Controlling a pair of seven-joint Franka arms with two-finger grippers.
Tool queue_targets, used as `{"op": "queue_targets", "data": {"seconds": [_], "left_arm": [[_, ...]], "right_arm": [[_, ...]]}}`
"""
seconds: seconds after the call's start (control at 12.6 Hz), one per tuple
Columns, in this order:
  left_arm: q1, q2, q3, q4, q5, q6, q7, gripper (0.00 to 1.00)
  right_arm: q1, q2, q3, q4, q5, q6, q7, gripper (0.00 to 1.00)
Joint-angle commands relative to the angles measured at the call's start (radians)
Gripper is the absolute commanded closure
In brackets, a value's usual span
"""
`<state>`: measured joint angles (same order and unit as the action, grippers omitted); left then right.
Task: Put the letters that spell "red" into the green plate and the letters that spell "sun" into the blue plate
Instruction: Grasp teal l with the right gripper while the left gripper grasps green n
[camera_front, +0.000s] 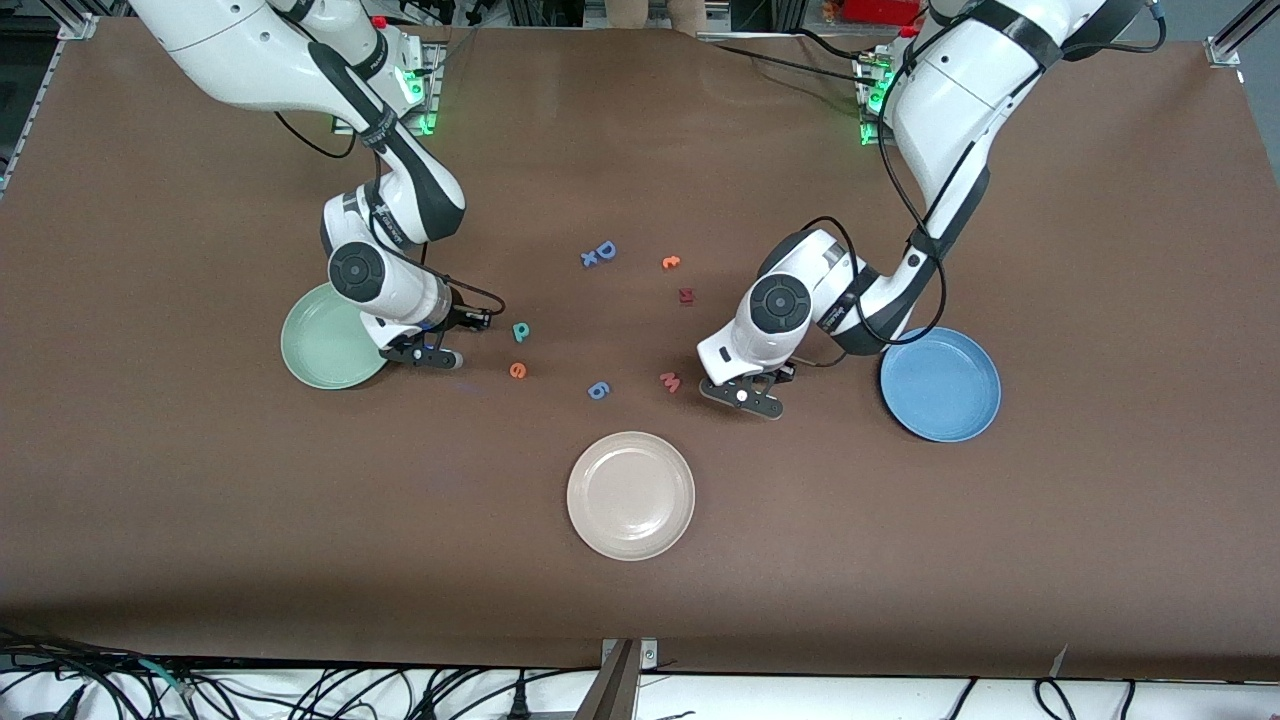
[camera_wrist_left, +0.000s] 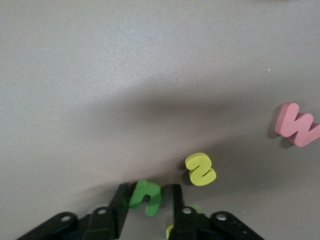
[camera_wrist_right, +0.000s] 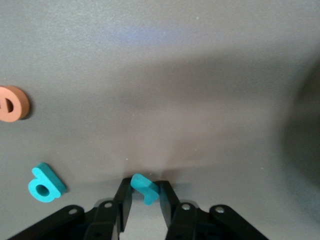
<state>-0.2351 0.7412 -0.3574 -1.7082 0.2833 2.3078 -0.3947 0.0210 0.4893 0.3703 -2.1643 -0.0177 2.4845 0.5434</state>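
Observation:
In the left wrist view my left gripper (camera_wrist_left: 148, 200) is part open around the olive-green "n" (camera_wrist_left: 145, 195), low over the table. The yellow "s" (camera_wrist_left: 201, 169) lies just past the fingertips. A bit of another yellow letter (camera_wrist_left: 170, 231) peeks out under one finger. From the front, this gripper (camera_front: 745, 397) sits between the pink "m" (camera_front: 670, 381) and the blue plate (camera_front: 940, 383). My right gripper (camera_wrist_right: 145, 194) is closing on the thin teal "r" (camera_wrist_right: 144, 186). It is down at the table beside the green plate (camera_front: 320, 350). The teal "d" (camera_front: 521, 331) and orange "e" (camera_front: 517, 370) lie close by.
A cream plate (camera_front: 630, 495) sits nearer the front camera, mid-table. A big blue "D" (camera_front: 604, 250), an orange letter (camera_front: 671, 262), a dark red letter (camera_front: 686, 295) and a blue letter (camera_front: 598, 390) are scattered in the middle.

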Motion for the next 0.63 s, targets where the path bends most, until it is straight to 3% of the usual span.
{"op": "queue_targets", "data": {"seconds": [0.0,0.4,0.55], "left_arm": [[0.002,-0.003,-0.003,-0.008,0.03,-0.007,-0.001,0.8],[0.013,-0.034,-0.003,0.001,0.03,-0.037,0.007,0.84],[0.019,-0.087,-0.002,0.022,0.03,-0.14,0.013,0.84]], "right_arm": [[0.001,0.005,-0.008,-0.015,-0.005,0.014,-0.002,0.83],[0.001,-0.012,-0.011,-0.011,-0.004,-0.004,0.007,0.84],[-0.001,-0.061,-0.011,-0.003,-0.004,-0.076,0.007,0.84]]}}
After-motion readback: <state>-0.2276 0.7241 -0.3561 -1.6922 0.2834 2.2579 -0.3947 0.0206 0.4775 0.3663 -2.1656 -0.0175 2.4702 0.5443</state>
